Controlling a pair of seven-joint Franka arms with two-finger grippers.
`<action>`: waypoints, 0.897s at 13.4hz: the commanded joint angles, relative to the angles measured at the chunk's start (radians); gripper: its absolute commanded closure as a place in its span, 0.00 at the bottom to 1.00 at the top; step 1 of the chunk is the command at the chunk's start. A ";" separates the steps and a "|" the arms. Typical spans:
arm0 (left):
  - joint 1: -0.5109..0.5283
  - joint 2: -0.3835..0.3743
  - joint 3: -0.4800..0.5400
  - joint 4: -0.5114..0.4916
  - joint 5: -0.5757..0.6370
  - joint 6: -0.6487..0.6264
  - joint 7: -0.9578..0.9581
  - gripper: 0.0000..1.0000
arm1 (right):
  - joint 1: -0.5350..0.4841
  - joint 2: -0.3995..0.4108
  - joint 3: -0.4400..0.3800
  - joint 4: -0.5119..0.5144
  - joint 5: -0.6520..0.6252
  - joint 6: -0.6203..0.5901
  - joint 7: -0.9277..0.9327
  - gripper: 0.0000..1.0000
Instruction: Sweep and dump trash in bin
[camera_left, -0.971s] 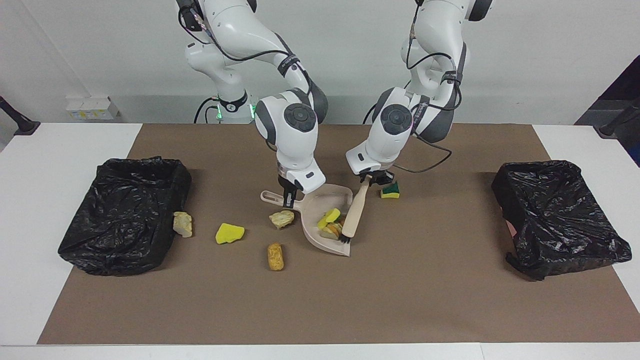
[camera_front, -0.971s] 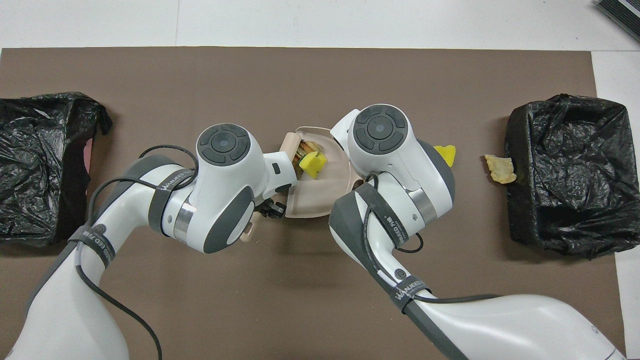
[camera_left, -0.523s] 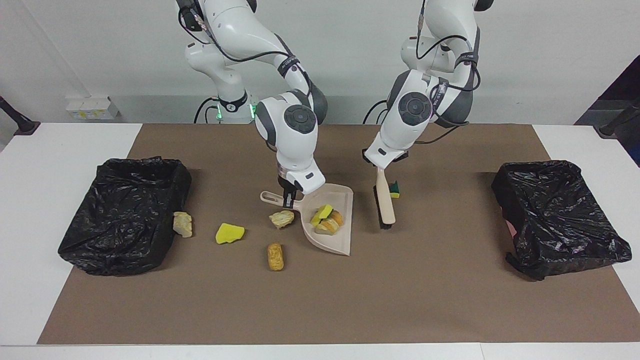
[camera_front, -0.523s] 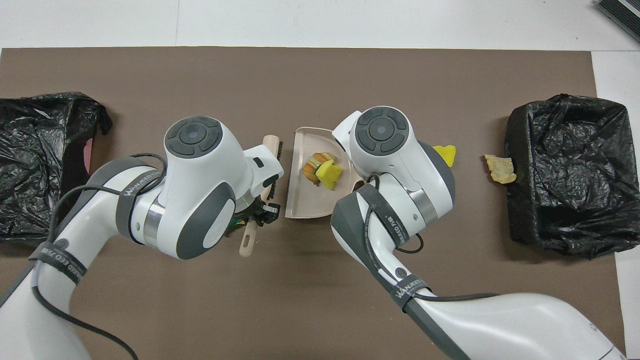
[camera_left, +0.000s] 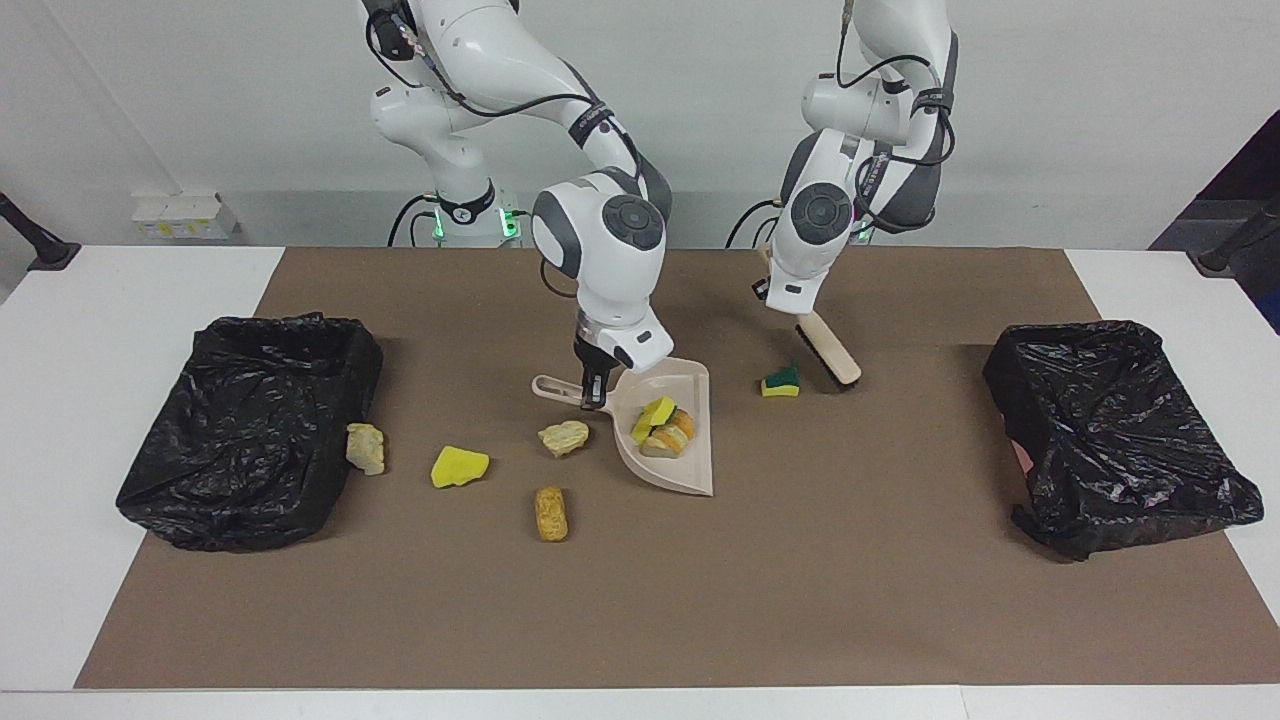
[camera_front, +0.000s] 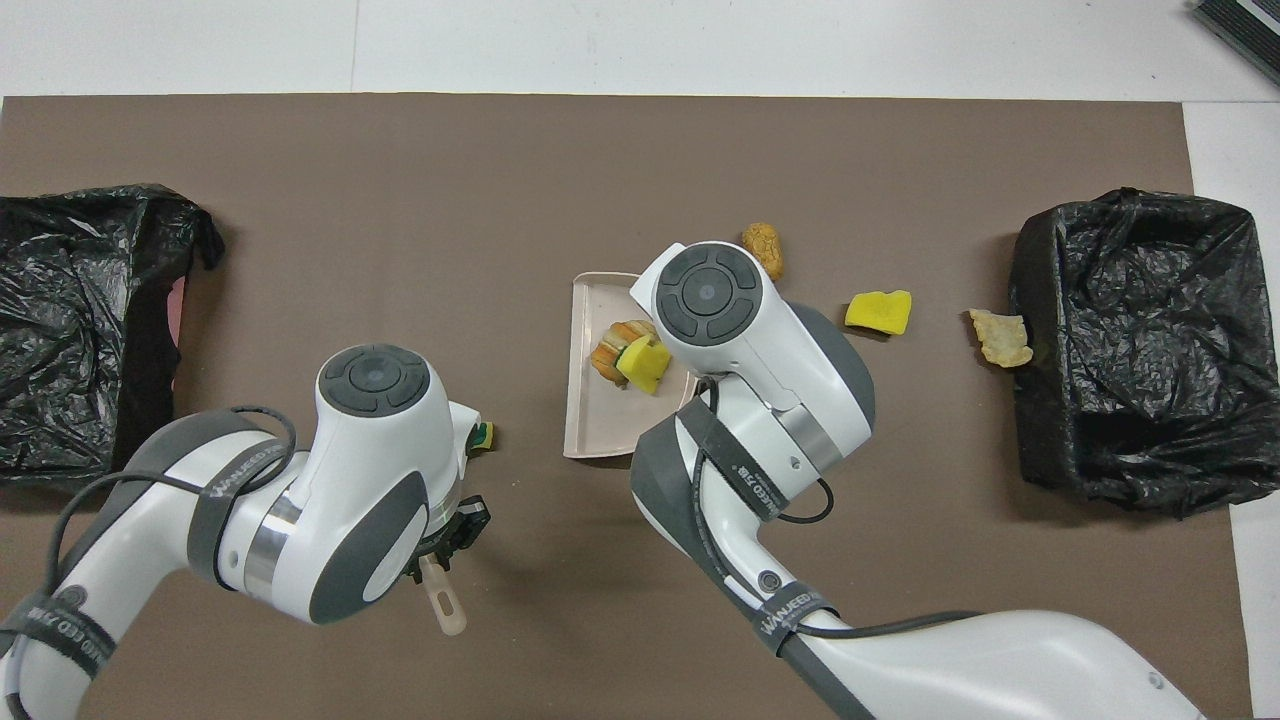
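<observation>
Some of the trash (camera_left: 662, 427) already lies heaped in the dustpan (camera_left: 680, 465), while five scraps lie loose on the brown mat (camera_left: 640, 600): a green-topped sponge (camera_left: 780, 383) toward the left arm's end of the dustpan, a tan lump (camera_left: 564, 437) just beside the dustpan's handle, an orange-streaked lump (camera_left: 550, 513) farther from the robots, a yellow chunk (camera_left: 459, 466) and a pale lump (camera_left: 365, 447) touching the bin (camera_left: 250, 430) at the right arm's end. The step in hand looks like sweeping, midway: the pan is part loaded and nothing shows as dumped. The next move likely calls for bringing the brush (camera_left: 826, 349) down beside the green-topped sponge and pushing it toward the dustpan's open lip. The right gripper (camera_left: 592, 385) has its jaws closed on the dustpan's handle, the pan tilted with its lip on the mat. The left gripper (camera_left: 783, 290) has its jaws closed on the brush handle, the bristles hanging over the mat near the sponge. A second bin (camera_left: 1110, 430) sits at the left arm's end.
</observation>
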 joint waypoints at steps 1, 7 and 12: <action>-0.036 -0.105 -0.006 -0.152 0.018 0.160 -0.042 1.00 | -0.026 -0.012 0.011 -0.037 -0.018 0.044 -0.113 1.00; -0.079 -0.041 -0.009 -0.173 -0.045 0.338 0.154 1.00 | -0.027 -0.011 0.011 -0.046 -0.020 0.083 -0.136 1.00; -0.115 0.056 -0.010 -0.032 -0.183 0.438 0.254 1.00 | -0.018 0.005 0.011 -0.048 -0.020 0.132 -0.126 1.00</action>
